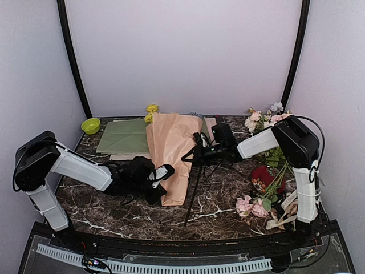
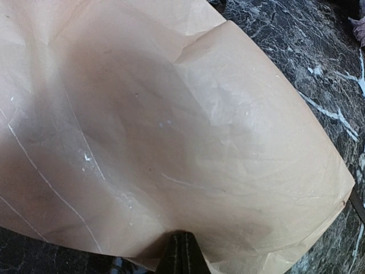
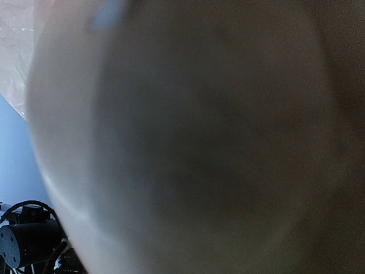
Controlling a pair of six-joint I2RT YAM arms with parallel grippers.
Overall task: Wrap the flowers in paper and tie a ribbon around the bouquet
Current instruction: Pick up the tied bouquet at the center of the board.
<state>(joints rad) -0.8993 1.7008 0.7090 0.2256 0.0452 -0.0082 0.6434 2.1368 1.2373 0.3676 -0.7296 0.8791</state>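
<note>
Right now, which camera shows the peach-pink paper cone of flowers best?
The top view: the whole peach-pink paper cone with yellow blossoms shows. The left wrist sees only its creased surface close up; the right wrist is a blur.

Green bowl (image 1: pixel 90 125), green sheet (image 1: pixel 122 137), pink roses (image 1: pixel 251 206) on marble table (image 1: pixel 228 194).

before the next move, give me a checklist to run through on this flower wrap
1. Left gripper shut on the peach-pink paper sheet: ok, it pinches the near edge.
2. Right gripper grip: cannot tell, paper pressed close blurs its wrist view.
3. Yellow blossom flowers inside the wrap: ok, heads show past the far end.
4. Thin dark ribbon around the wrap: not ok, it trails loose over the dark marble table.
5. Wrap closed into a cone: cannot tell.
</note>
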